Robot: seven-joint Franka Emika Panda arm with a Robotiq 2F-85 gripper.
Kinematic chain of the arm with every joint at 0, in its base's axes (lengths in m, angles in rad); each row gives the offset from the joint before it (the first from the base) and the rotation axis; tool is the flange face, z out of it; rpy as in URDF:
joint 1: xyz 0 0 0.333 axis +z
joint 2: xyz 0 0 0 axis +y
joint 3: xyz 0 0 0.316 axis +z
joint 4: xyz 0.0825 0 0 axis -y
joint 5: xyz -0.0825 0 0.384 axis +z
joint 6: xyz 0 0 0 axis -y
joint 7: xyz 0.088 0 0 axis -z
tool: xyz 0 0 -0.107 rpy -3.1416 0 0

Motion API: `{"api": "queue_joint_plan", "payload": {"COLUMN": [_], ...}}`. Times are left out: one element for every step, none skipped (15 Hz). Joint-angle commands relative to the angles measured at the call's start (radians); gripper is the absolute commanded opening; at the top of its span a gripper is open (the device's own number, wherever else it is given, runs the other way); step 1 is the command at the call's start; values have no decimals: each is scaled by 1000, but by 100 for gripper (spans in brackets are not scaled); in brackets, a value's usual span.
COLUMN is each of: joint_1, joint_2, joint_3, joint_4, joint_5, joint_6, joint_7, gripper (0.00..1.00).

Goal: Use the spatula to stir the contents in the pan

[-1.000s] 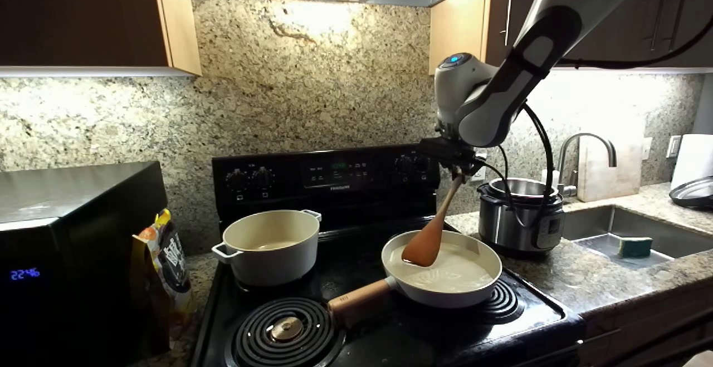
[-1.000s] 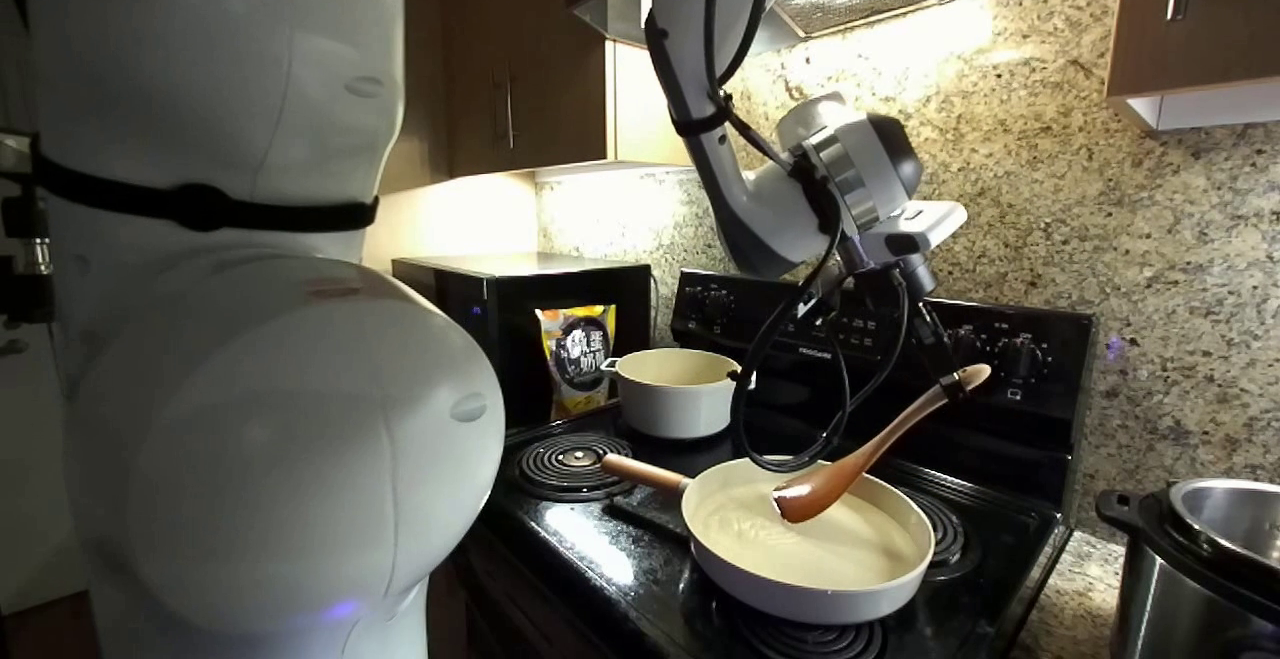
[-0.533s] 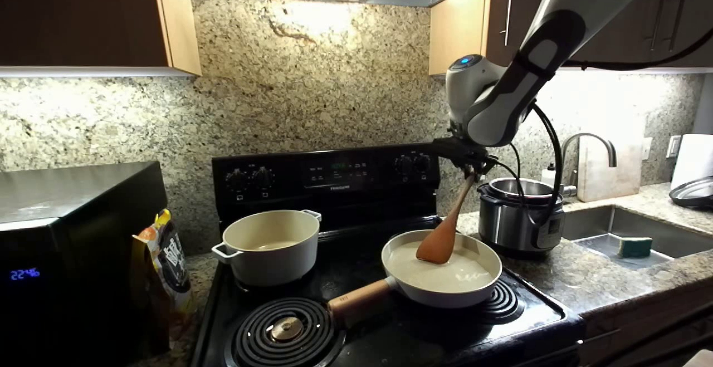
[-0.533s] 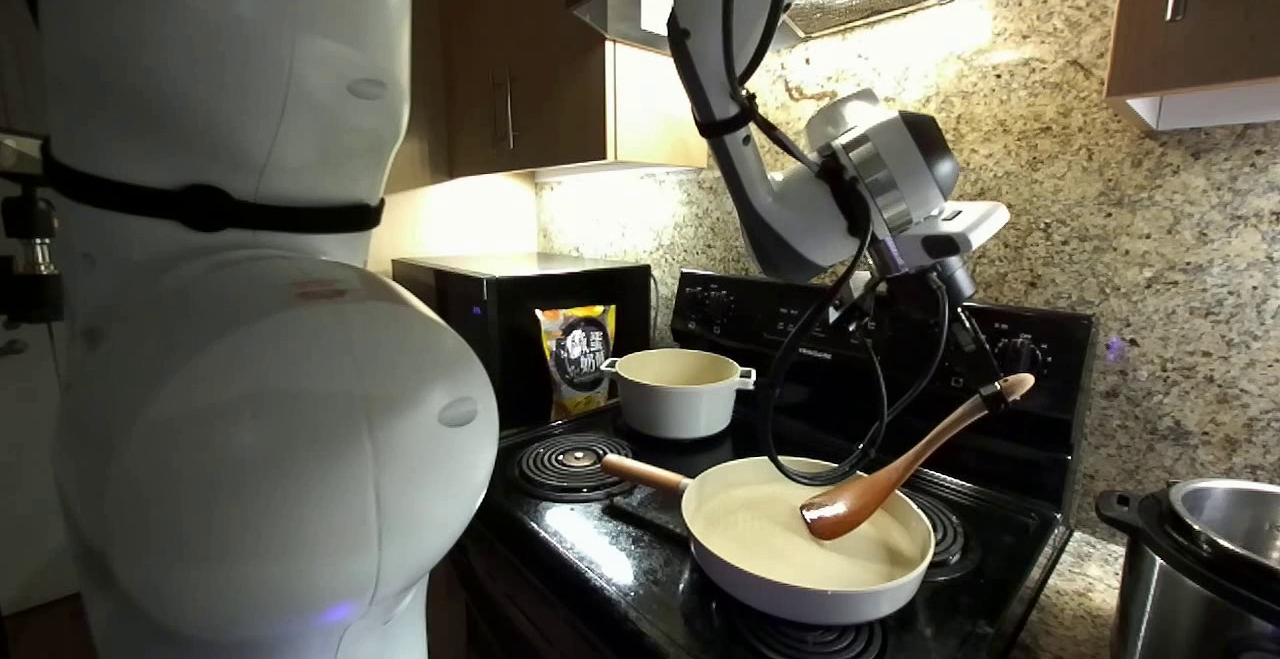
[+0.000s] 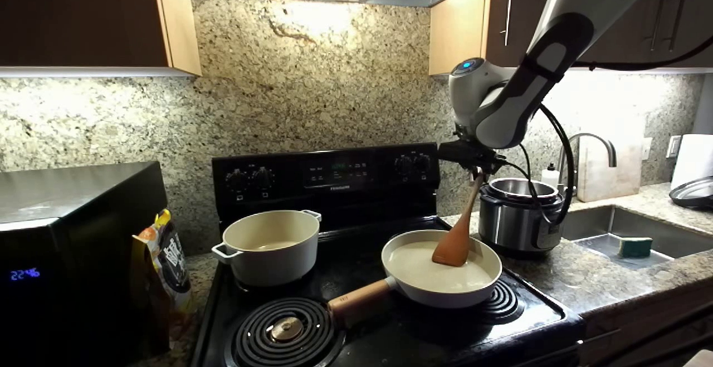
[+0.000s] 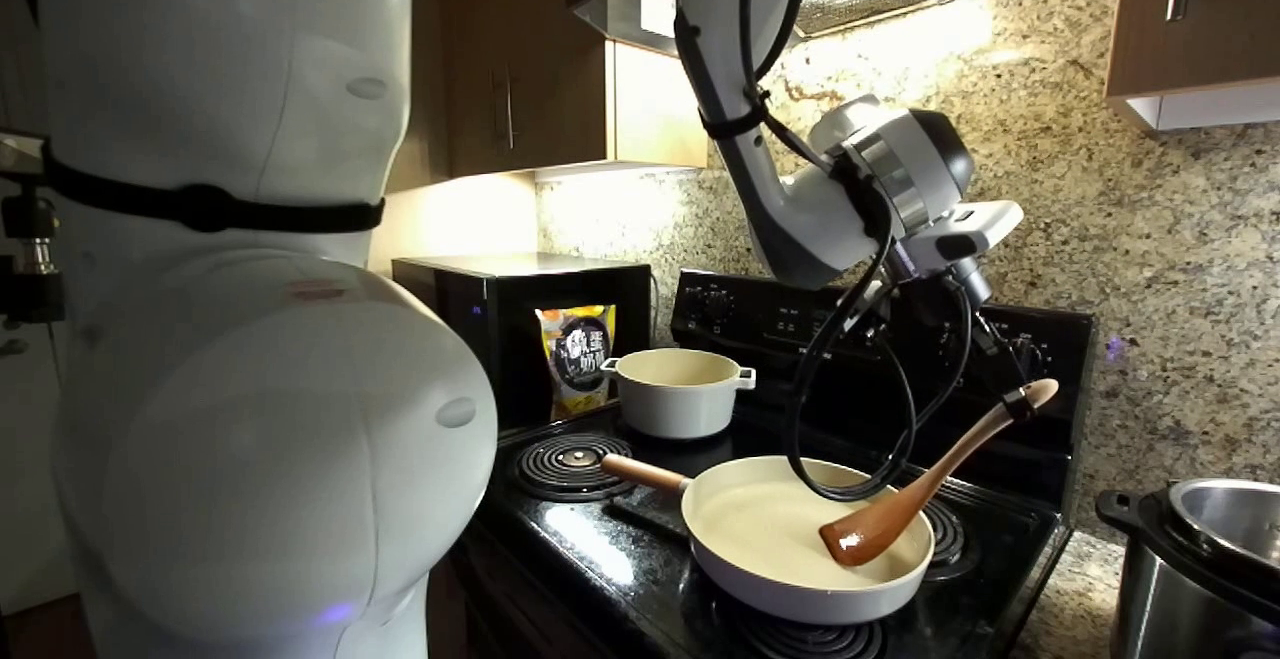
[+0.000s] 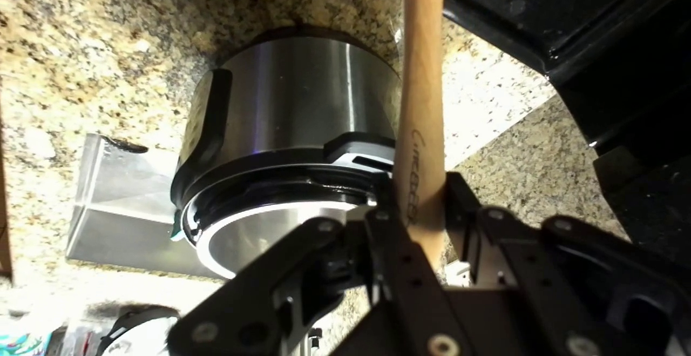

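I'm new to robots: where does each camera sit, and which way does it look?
An exterior view: seemingly from the microwave side of the stove, facing the backsplash; the arm reaches in at upper right.
An exterior view: seemingly from the steel cooker side, facing the microwave and backsplash; a large white robot part fills the left, the arm hangs mid-picture.
Wrist view: on the wrist, looking past the gripper, shut on the spatula, to that cooker.
Both exterior views share the stove, pan and spatula.

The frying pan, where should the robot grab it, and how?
Probably by the long wooden handle of the frying pan, coming from above and squeezing its two long sides: it's slim, straight and sticks out past the round rim, with nothing lying on it.
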Motion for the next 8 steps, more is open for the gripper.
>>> {"api": "queue_joint_plan", "payload": {"joint_1": [-11,-14,-14,-12,-8,-3,3,7], "joint_2": [-12,-8,-4,-2,-4,-4,-1,5], "joint_3": [18,22,26,30,36,41,47,55], "joint_4": [-20,-23,-25,-43,-68,-86,-110,-122], "joint_5": [0,32,48,56,60,59,45,47], "joint_6": [-10,0,3,22,43,55,75,86], "joint_7": [-69,-120,-155,-175,-191,-199,-192,-191], "gripper": [12,12,12,12,12,12,12,12]}}
